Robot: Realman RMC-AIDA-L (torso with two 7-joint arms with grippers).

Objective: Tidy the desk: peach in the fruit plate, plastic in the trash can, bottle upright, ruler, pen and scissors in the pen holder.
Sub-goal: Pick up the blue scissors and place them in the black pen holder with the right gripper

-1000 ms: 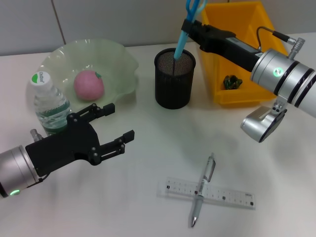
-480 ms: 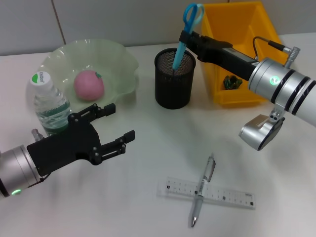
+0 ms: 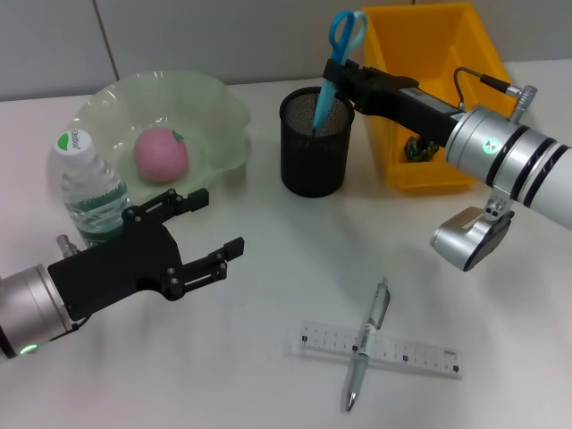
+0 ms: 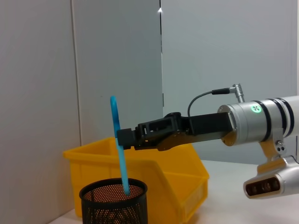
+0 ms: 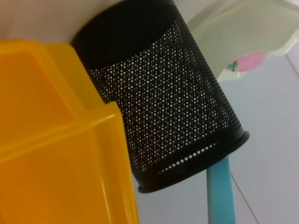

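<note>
My right gripper [image 3: 336, 70] is shut on the blue scissors [image 3: 332, 63], held upright with their tips inside the black mesh pen holder [image 3: 315, 143]. The left wrist view shows the same scissors [image 4: 120, 154] dipping into the holder [image 4: 113, 204]; the right wrist view shows the holder's wall [image 5: 163, 98] and a blue blade [image 5: 220, 191]. The pink peach [image 3: 161, 154] lies in the pale green fruit plate [image 3: 214, 98]. The water bottle [image 3: 89, 189] stands upright beside my open, empty left gripper [image 3: 213, 230]. A pen [image 3: 368, 341] lies across a clear ruler [image 3: 375, 349] on the table.
The yellow trash bin [image 3: 429, 98] stands right of the pen holder, with a dark crumpled piece of plastic [image 3: 420, 147] inside. The pen and ruler lie near the table's front, between the two arms.
My right gripper has lowered the scissors and shifted slightly left, so their tips sit deeper in the pen holder. The left arm has not moved.
</note>
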